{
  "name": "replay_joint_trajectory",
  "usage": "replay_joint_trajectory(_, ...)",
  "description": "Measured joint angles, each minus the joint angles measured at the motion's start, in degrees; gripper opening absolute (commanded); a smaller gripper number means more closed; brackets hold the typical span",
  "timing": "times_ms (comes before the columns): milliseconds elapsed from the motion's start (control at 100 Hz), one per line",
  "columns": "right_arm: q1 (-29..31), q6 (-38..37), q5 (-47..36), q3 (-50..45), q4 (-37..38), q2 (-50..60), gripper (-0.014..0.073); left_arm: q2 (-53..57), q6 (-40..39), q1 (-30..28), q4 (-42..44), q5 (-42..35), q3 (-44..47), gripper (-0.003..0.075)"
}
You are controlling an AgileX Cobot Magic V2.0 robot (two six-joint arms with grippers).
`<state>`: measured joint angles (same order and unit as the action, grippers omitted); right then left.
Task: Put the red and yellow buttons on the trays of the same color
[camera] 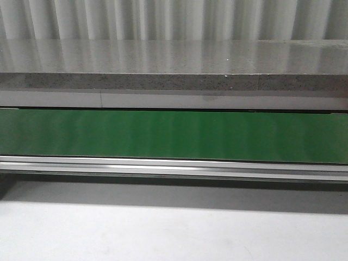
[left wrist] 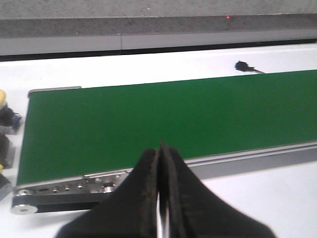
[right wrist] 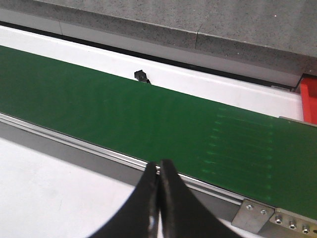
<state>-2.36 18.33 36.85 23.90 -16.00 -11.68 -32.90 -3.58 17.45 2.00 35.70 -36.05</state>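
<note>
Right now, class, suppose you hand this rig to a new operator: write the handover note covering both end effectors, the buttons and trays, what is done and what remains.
Left end effector: shut, holding nothing, poised near the conveyor's end.
Right end effector: shut, holding nothing, beside the conveyor's near rail.
Green conveyor belt: no buttons on it in any view.
Red tray: only an edge shows past the belt's far end in the right wrist view. A yellow object peeks in at the left wrist view's edge; I cannot tell what it is.
Done: nothing visible.
Left: all sorting, red and yellow.

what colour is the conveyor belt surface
Green, plain, with no pattern; the conveyor belt shows best in the front view.
</note>
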Motion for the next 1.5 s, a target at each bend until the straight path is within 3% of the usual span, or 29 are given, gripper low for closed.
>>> replay_joint_trajectory(190,0.0,0.08,0.13,0.0,0.0,0.0,-0.0066,-8.45,-10.21,0.0,14.5,4.9,-6.25,-0.0017)
replay_joint_trajectory(260,0.0,0.08,0.13,0.0,0.0,0.0,-0.0066,-11.59,-13.18,0.0,17.62,7.7,-8.59,0.0015)
replay_joint_trajectory(380,0.0,0.08,0.13,0.0,0.0,0.0,-0.0066,-16.13,-15.06,0.0,19.54,10.09,-11.51,0.0185)
replay_joint_trajectory(500,0.0,0.08,0.23,0.0,0.0,0.0,-0.0066,-19.51,-17.49,-0.12,19.78,10.37,-13.35,0.0427)
replay_joint_trajectory(580,0.0,0.08,0.23,0.0,0.0,0.0,-0.0066,-21.39,-18.78,-2.05,19.78,10.37,-14.41,0.0494)
replay_joint_trajectory(770,0.0,0.08,0.23,0.0,0.0,0.0,-0.0066,-24.8,-19.36,-13.16,16.24,10.37,-15.18,0.0494)
replay_joint_trajectory(1100,0.0,0.24,0.23,0.0,0.0,0.0,-0.0066,-33.05,-11.59,-34.97,5.0,11.75,-15.64,0.0494)
replay_joint_trajectory(1310,0.0,0.24,0.25,0.0,0.0,0.0,-0.0066,-42.42,-11.18,-41.81,3.36,13.08,-18.59,0.0494)
replay_joint_trajectory(1500,0.0,0.24,0.35,0.0,0.0,0.0,-0.0066,-51.37,-9.17,-43.34,-1.27,14.97,-24.79,0.0494)
